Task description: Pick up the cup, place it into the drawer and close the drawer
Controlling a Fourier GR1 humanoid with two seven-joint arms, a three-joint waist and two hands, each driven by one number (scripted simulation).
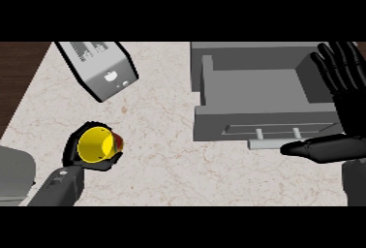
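A yellow cup [95,144] with a red-orange outside lies tilted at the lower left, its mouth facing the view. My left hand [74,151] is shut on it, black fingers curling round its rim and side. The grey drawer [214,127] stands open at the upper right, its inside bare, with a pale bar handle [276,131] on its front. My right hand [352,111] is open at the drawer's right side, fingers pointing up over the right wall and thumb stretched out near the handle. It holds nothing.
A silver, black-edged appliance [98,68] lies at an angle at the upper left. A grey rounded object [14,175] shows at the left edge. The marble counter [164,160] spans between cup and drawer; dark floor borders its left side.
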